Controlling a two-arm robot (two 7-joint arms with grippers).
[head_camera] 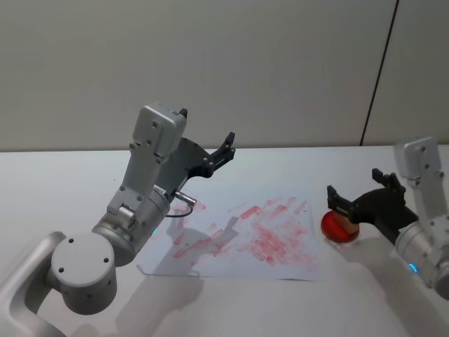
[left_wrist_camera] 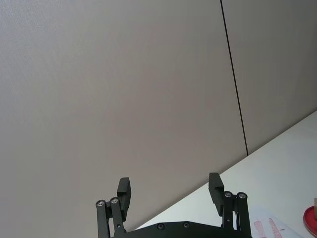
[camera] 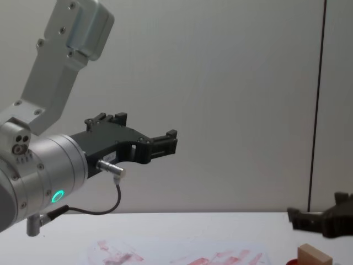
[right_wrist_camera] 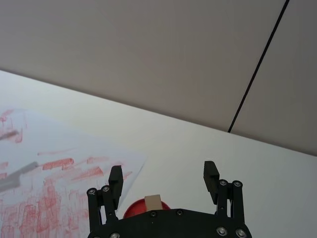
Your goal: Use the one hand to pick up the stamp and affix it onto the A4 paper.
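The white desk [head_camera: 63, 175] runs across my whole head view. The A4 paper [head_camera: 238, 239] lies flat near its middle. Its long axis runs left to right, a little skewed, and most of its surface is smeared with red and pink marks.

The left arm is bent up high at the elbow. The left gripper [head_camera: 227, 149] is held in the air above the far left part of the sheet. In the chest view it is level and points towards the right. Its jaws are spread apart and hold nothing.

The right arm reaches in low from the right. The right gripper [head_camera: 354, 186] points left towards the paper, and its jaws are released and wide. They hang just above the stamp without closing on it.

The round red ink pad [head_camera: 330, 226] sits on the desk just beside the paper's right edge.

The stamp [camera: 314, 255] stands on that pad with its pale wooden top facing up. In the right wrist view it shows between the two fingers, close to the gripper's body. I cannot tell which way its long axis runs.
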